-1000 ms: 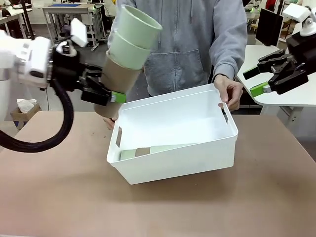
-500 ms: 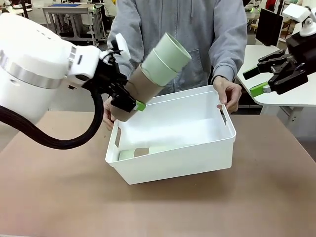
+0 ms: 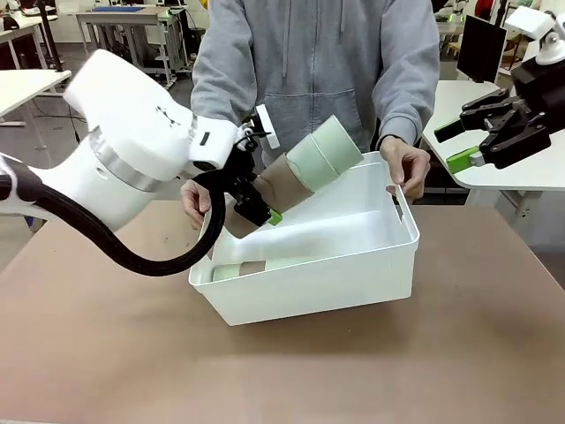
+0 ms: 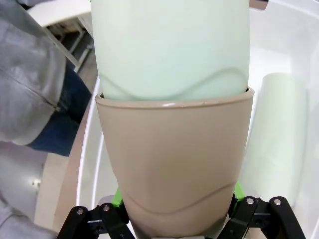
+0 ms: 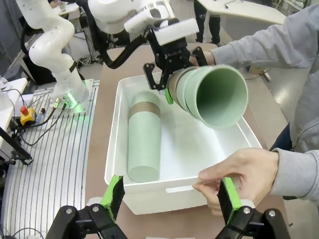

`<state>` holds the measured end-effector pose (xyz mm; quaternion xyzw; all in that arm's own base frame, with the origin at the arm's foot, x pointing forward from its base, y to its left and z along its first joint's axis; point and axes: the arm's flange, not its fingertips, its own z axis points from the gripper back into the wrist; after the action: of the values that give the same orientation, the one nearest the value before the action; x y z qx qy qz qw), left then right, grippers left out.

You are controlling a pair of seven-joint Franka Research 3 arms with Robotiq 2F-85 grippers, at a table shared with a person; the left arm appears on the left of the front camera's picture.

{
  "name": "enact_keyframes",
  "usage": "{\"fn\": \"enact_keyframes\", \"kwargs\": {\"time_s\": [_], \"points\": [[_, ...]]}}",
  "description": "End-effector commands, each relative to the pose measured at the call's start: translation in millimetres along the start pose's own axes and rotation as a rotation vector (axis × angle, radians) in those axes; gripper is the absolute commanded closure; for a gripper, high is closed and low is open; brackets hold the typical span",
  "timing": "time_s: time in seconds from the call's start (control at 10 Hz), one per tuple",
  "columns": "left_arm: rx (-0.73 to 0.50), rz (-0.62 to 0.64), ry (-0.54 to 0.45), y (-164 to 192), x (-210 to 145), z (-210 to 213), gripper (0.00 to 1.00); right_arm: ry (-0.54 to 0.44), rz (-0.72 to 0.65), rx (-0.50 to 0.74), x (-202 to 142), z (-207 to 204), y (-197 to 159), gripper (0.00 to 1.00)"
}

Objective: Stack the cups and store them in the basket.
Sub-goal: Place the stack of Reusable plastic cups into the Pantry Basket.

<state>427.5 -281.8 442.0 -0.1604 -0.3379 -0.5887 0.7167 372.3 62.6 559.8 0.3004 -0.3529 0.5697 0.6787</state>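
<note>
Stack position has changed over the last second: the left pincer has carried its stack of cups from above the far-left corner of the basket to a point over the basket's interior, and the stack has tipped from steeply raised to a shallow slant, mouth toward the basket's right end. The left pincer is clenched on the tan-brown cup at the foot of the stack; mint green cups are nested in it. The green pads press the tan wall from both sides.

A second stack lies on its side on the basket floor, along the near wall. The held stack hangs above it and is not touching it or the floor.

The person's hands hold the basket: one hand on the far right rim, the other hand at the left end. The basket sits tilted on the worktop, near edge down.

The right pincer hangs released, well apart from the basket, holding nothing.

Judgement: the storing step is close to completion. What remains is to lower the stack beside the one already inside and release it.
</note>
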Motion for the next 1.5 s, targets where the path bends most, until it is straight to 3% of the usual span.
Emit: {"fn": "enact_keyframes", "kwargs": {"time_s": [0.0,0.9,1.4], "points": [[-0.004,0.018,0.038,8.7,13.2,-10.2,0.15,-0.021,-0.023,0.003,4.6,-0.1,-0.6,0.0],[-0.036,-0.012,0.229,27.9,9.3,-84.6,0.15,-0.021,-0.023,0.003,4.6,-0.1,-0.6,0.0],[-0.055,-0.042,0.255,24.3,7.1,-103.0,0.15,-0.021,-0.023,0.003,4.6,-0.1,-0.6,0.0]]}}
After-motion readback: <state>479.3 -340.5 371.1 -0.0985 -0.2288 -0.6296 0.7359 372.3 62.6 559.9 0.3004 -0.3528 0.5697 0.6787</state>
